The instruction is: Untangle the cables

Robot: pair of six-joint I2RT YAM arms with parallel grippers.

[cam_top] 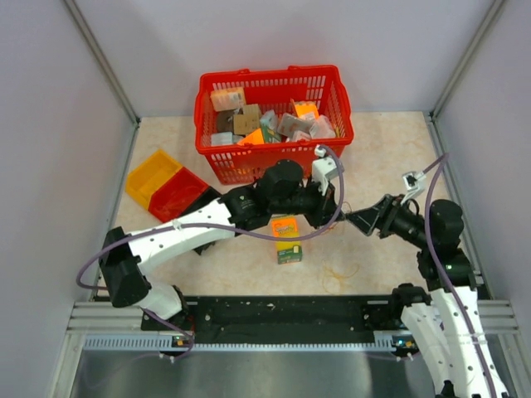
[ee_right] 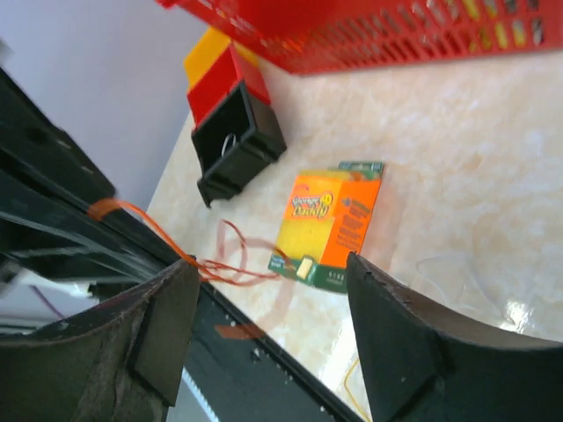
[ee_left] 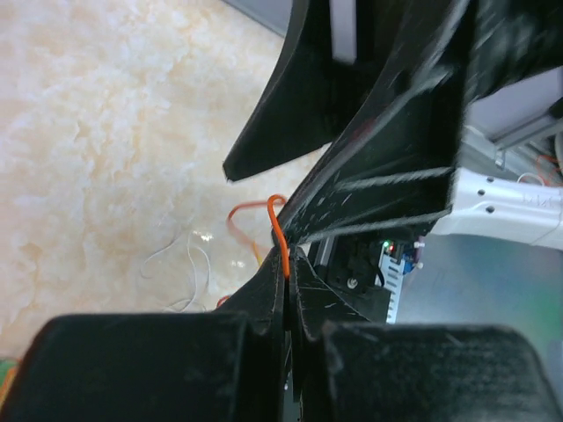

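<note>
Orange cable (ee_left: 280, 233) sits pinched in the clamped left claw (ee_left: 288, 257); right claw (ee_right: 271, 264) spread wide, empty; box (ee_right: 330, 220) lettering blurred, maybe "Daddy".

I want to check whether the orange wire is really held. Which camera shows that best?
Left wrist: the orange wire runs straight into the shut left tool and is pinched there. Right wrist shows its loops hanging in the air by the grippers, not the grip. From the top it is only a faint thread.
</note>
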